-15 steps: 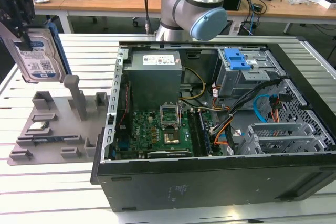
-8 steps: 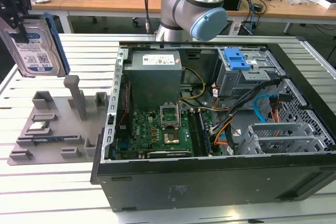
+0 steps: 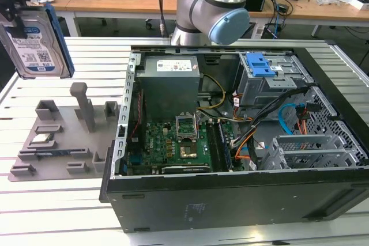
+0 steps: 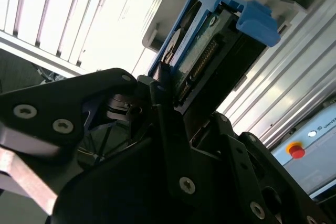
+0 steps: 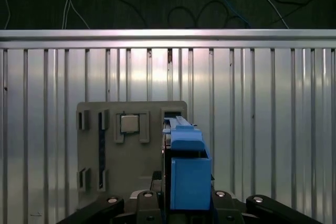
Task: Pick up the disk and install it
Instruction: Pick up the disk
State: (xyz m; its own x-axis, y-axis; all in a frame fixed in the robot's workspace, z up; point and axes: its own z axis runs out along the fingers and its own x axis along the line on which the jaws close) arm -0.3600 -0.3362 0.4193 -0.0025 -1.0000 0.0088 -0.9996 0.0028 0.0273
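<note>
The disk [image 3: 34,44], a silver drive with a blue-and-white label in a bright blue bracket, hangs upright in the air at the exterior view's far left. It sits well above the grey holder plate [image 3: 57,136]. My black gripper [image 3: 16,7] is shut on its top edge. In the second wrist view the disk [image 4: 205,51] sticks out between the gripper's [image 4: 168,90] black fingers. In the first wrist view the blue bracket end of the disk [image 5: 186,166] rises from the gripper [image 5: 181,205] over the plate [image 5: 131,182].
An open computer case [image 3: 230,200] lies on the slatted table to the exterior view's right of the plate, with a blue latch on a grey cage [image 3: 259,64] and metal drive bays [image 3: 311,148] inside. A small square chip [image 3: 43,138] rests on the plate. The arm's base [image 3: 210,4] stands behind the case.
</note>
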